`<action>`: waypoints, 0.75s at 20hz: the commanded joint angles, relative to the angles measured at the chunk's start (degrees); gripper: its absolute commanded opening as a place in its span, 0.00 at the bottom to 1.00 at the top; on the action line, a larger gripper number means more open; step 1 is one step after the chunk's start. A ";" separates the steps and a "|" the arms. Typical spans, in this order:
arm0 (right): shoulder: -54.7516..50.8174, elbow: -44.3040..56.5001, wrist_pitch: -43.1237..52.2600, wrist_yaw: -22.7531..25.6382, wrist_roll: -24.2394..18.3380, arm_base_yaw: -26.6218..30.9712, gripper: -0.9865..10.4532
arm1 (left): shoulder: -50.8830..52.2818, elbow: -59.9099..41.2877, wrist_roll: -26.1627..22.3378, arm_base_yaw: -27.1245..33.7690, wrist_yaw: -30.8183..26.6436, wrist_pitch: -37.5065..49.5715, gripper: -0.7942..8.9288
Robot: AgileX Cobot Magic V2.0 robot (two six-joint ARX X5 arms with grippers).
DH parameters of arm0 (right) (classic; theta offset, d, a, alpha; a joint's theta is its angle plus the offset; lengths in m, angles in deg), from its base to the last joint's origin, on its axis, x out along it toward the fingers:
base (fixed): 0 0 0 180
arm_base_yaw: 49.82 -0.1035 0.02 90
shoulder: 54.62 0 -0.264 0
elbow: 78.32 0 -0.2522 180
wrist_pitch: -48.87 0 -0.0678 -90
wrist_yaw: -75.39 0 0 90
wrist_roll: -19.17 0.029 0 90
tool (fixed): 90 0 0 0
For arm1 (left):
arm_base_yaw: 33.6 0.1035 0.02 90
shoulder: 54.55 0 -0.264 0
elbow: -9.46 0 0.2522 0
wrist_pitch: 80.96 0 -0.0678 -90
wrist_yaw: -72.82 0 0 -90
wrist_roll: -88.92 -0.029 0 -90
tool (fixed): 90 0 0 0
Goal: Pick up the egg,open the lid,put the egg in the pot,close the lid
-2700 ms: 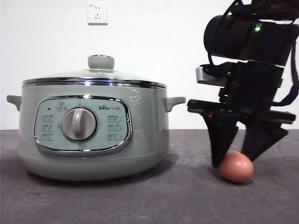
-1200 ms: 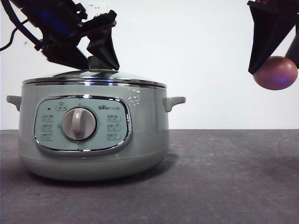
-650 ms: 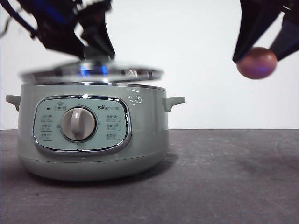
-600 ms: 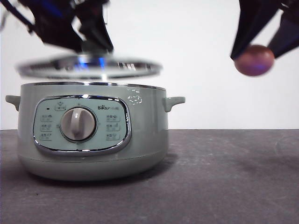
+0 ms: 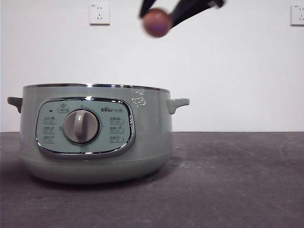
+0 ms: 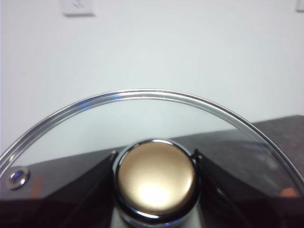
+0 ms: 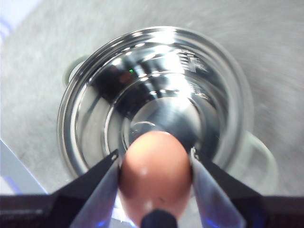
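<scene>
The pot (image 5: 92, 133) stands uncovered on the table (image 5: 228, 190). High above its rim, the right gripper (image 5: 164, 12) clamps the egg (image 5: 156, 22) between both jaws. The left gripper (image 6: 154, 164) grips the knob of the lid (image 6: 61, 128), which is off the pot.

Even bright light; small reddish-brown egg (image 5: 156, 22) motion-blurred at 12 o'clock. Glare inside shiny steel-lined sage-green pot (image 7: 156, 95); soft shadow beneath it.

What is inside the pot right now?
Nothing visible: the pot shows only its bare shiny steel bowl. The egg, clamped in the right gripper above, hides part of the near wall.
</scene>
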 commanded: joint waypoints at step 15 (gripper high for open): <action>37.16 -23.30 -2.91 7.04 -13.62 -5.11 0.08 | 12.22 0.52 -1.92 0.02 -7.30 -11.06 0.07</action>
